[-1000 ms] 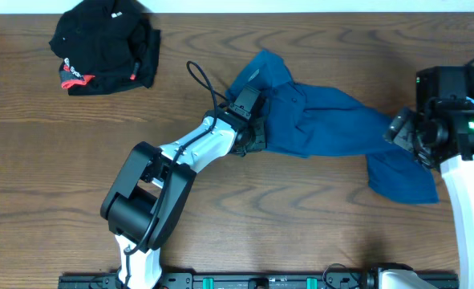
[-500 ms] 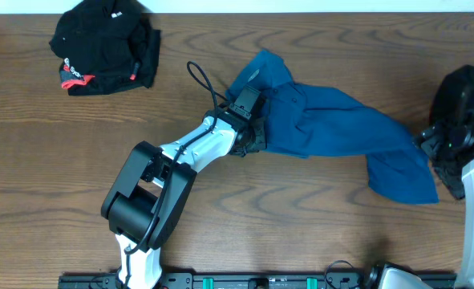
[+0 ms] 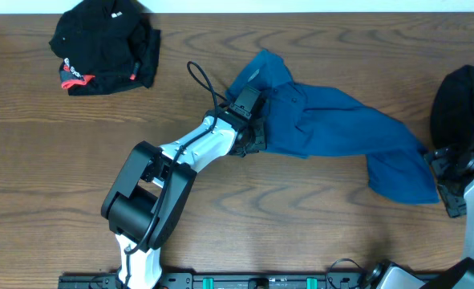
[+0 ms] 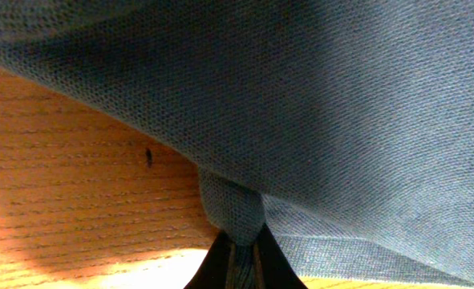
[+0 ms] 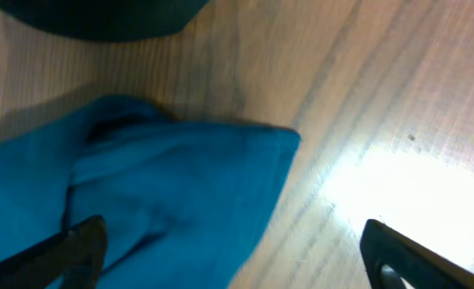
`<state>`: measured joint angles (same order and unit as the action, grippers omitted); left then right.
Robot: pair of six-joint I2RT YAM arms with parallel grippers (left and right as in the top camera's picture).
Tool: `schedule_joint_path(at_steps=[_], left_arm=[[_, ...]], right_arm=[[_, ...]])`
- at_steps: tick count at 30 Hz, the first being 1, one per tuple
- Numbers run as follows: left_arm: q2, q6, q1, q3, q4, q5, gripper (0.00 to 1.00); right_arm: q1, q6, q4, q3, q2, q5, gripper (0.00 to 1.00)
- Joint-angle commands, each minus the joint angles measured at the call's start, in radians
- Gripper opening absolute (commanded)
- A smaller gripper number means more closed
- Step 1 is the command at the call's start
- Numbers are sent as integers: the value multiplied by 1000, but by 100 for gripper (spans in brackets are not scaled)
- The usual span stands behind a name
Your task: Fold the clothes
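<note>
Overhead view: teal shirt [image 3: 333, 132] stretches lengthwise from the left tool [image 4: 243, 258], pinched tight on its bunched edge, to the wide-open, empty right tool [image 5: 232, 245] at its far end.

Crumpled teal-blue shirt [image 3: 333, 132] spread lengthwise centre-right; bunched black garment [image 3: 104, 48], red-white trim, top left; dark garment [image 3: 461, 96] far right.

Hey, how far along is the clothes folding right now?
Nothing looks folded yet. The teal shirt lies crumpled; the left claw is pinched shut on its edge and the right claw hangs open over its other end. Left to do: fold it, then the bunched black garment with red trim and the dark garment at the right edge.
</note>
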<state>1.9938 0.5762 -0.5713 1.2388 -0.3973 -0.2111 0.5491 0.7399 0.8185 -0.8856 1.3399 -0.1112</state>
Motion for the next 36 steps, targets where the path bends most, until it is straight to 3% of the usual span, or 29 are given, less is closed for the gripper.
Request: schedule_joint_path(at_steps=[1,5,26,30,36], left_arm=[[34,-6,-2,-4,-25,2,6],[34,-7,-2,-5,-30,2,6],[34,-10,-2,-16,-50,21,6],[34,-11,-2,-16,-50,21,6],[34,-15,-2,-16,-50,20,6]], right_arm=[[16,9,-63,68,22,23,92],[16,-32,-214,143,48,106,83],[40,-91,-348,162,234,60,83],[40,-92,-352,162,234,68,75],[40,-95,-354,161,233,113,54]])
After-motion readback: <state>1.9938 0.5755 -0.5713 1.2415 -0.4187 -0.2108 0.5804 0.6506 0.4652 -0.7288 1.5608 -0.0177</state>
